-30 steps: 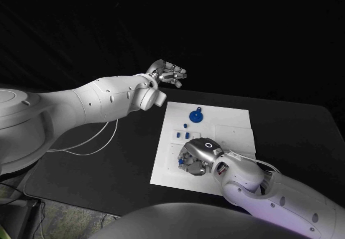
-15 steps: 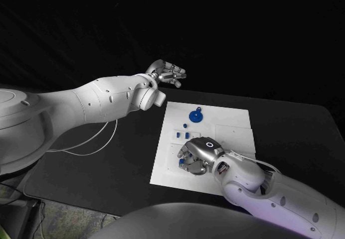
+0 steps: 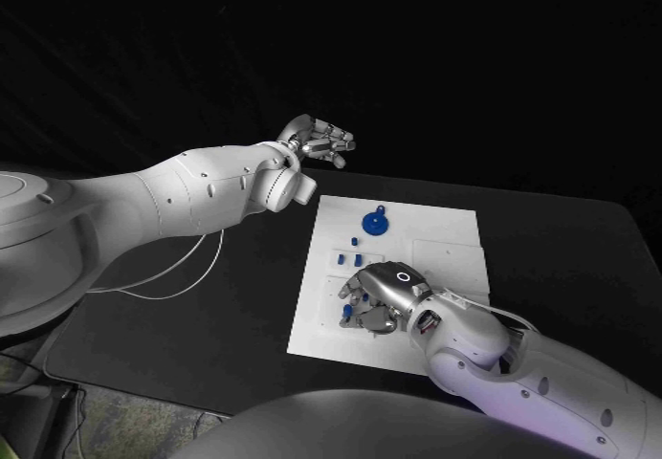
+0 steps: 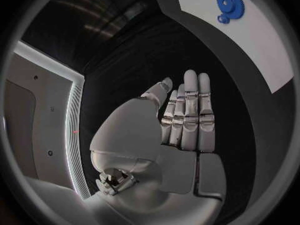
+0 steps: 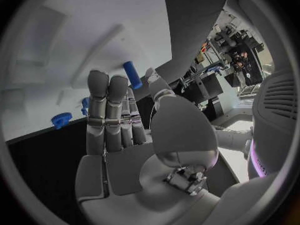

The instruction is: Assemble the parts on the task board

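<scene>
Hovering low over the near left part of the flat white task board (image 3: 414, 251), the silver right hand (image 3: 380, 301) points its fingers down at the board, and a small blue cylindrical peg (image 5: 132, 74) shows just past its fingertips (image 5: 107, 85) in the right wrist view; whether it is pinched or merely lies beside them I cannot tell. That low, fingers-down pose looks chosen for working a small part on the board. The round blue toothed gear (image 3: 375, 224) lies near the board's far edge, well apart from that hand, with a few small blue pieces (image 3: 348, 258) standing between the two toward the left edge. The silver left hand (image 3: 320, 140) is held up beyond the far edge of the black table (image 3: 580, 249), empty, its fingers straight and close side by side, likely parked clear of the work.
</scene>
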`<state>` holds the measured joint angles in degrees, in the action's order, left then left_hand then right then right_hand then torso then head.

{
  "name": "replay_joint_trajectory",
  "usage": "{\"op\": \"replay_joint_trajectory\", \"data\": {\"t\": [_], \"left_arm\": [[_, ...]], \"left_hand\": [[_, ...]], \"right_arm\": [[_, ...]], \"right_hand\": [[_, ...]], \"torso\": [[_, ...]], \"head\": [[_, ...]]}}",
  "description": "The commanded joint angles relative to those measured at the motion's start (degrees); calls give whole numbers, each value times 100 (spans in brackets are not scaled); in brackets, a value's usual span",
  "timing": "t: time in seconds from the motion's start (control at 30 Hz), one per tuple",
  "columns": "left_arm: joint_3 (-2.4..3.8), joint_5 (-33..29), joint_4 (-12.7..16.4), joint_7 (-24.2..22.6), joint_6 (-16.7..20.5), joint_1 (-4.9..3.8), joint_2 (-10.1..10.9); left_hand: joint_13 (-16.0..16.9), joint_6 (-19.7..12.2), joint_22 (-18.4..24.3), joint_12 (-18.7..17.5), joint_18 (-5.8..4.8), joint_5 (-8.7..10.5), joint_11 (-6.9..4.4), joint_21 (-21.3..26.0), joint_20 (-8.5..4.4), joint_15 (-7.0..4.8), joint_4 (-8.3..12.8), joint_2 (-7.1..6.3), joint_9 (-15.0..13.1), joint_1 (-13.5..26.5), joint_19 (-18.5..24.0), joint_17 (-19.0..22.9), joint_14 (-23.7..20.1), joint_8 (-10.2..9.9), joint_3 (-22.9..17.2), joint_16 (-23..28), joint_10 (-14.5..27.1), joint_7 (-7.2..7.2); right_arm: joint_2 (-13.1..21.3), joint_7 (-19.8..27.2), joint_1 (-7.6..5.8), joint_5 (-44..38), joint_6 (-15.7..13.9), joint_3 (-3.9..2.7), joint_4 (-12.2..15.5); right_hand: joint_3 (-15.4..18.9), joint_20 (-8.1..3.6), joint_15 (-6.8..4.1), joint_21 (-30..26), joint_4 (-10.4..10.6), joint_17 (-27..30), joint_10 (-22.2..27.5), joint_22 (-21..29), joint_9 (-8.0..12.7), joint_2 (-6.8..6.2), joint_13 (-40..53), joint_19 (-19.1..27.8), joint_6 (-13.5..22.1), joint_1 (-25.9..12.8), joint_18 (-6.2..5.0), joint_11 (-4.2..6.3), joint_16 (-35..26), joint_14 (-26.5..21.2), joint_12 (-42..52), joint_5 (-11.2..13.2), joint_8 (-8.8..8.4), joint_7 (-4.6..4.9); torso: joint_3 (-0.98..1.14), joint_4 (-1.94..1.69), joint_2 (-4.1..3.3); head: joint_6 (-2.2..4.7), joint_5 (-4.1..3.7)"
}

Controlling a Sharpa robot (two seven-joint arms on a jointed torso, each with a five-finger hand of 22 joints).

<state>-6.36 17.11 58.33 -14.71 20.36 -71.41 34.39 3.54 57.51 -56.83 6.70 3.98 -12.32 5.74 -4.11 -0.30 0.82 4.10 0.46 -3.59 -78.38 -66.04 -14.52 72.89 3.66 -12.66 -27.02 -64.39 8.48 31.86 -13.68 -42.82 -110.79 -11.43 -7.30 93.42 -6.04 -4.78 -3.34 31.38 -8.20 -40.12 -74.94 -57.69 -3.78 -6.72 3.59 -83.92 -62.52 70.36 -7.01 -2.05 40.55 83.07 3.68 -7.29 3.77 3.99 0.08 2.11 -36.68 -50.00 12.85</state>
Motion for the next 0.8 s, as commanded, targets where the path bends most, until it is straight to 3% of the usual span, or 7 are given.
{"op": "replay_joint_trajectory", "data": {"t": [0.03,0.23,0.33,0.47,0.63,0.77,0.8], "left_arm": [[5,-33,7,-12,-42,-3,-6],[5,-33,-1,-10,-45,-3,-1],[5,-33,-14,-9,-49,-3,2],[5,-33,-37,-9,-54,-3,2],[5,-33,-57,-7,-57,10,12],[5,-34,-82,-6,-59,33,13],[5,-34,-89,-7,-60,41,13]], "left_hand": [[-7,-22,5,28,17,28,5,13,18,38,-30,-27,-8,5,-34,-4,-4,-2,0,15,35,-2],[-7,-22,5,28,17,28,5,13,18,38,-30,-27,-8,5,-34,-4,-4,-2,0,15,35,-2],[-7,-22,5,28,17,28,5,13,18,38,-30,-27,-8,5,-34,-4,-4,-2,0,15,35,-2],[-7,-22,5,28,17,28,5,13,18,38,-30,-27,-8,5,-34,-4,-4,-2,0,15,35,-2],[-7,-21,26,34,17,26,5,11,17,38,-31,-26,-8,-5,-37,-3,-5,-1,-1,16,34,-1],[-7,-21,26,34,17,26,5,11,17,38,-31,-26,-8,-5,-37,-3,-5,-1,-1,16,34,-1],[-7,-21,26,34,17,26,5,11,17,38,-31,-26,-8,-5,-37,-3,-5,-1,-1,16,34,-1]], "right_arm": [[11,6,5,18,-85,2,27],[133,34,5,96,-354,-4,180],[270,107,3,287,-589,-81,290],[483,338,1,799,-855,-325,363],[749,584,-4,1876,-864,-695,393],[951,652,-44,2688,-583,-920,388],[1003,672,-65,2858,-512,-958,376]], "right_hand": [[173,51,31,-27,78,9,47,-7,0,6,9,-248,27,50,-59,5,30,6,9,72,-19,1],[329,51,36,-31,174,17,43,-2,0,13,10,-244,-3,85,-63,1,34,6,10,27,-15,36],[412,78,64,-211,277,38,139,92,0,-2,11,-203,23,76,-76,-30,5,-38,14,-13,-13,67],[541,140,129,-680,575,165,269,361,0,-79,8,-115,-2,5,-140,-116,-134,-172,13,-475,-14,220],[737,180,149,-997,677,297,183,538,-48,-98,18,-88,-19,89,-200,-107,-225,-331,53,-728,2,218],[857,166,133,-1227,531,361,10,652,-430,2,98,78,-258,95,-99,-11,-354,-564,345,-1223,30,98],[945,141,127,-1273,425,341,56,667,-703,48,188,73,-267,113,-52,16,-326,-606,564,-1280,32,78]], "torso": [[-2,-2,1],[-2,4,1],[-5,9,7],[-6,12,13],[-1,25,32],[5,38,54],[8,47,64]], "head": [[0,-8],[0,-35],[7,-69],[31,-113],[73,-193],[120,-252],[131,-263]]}}
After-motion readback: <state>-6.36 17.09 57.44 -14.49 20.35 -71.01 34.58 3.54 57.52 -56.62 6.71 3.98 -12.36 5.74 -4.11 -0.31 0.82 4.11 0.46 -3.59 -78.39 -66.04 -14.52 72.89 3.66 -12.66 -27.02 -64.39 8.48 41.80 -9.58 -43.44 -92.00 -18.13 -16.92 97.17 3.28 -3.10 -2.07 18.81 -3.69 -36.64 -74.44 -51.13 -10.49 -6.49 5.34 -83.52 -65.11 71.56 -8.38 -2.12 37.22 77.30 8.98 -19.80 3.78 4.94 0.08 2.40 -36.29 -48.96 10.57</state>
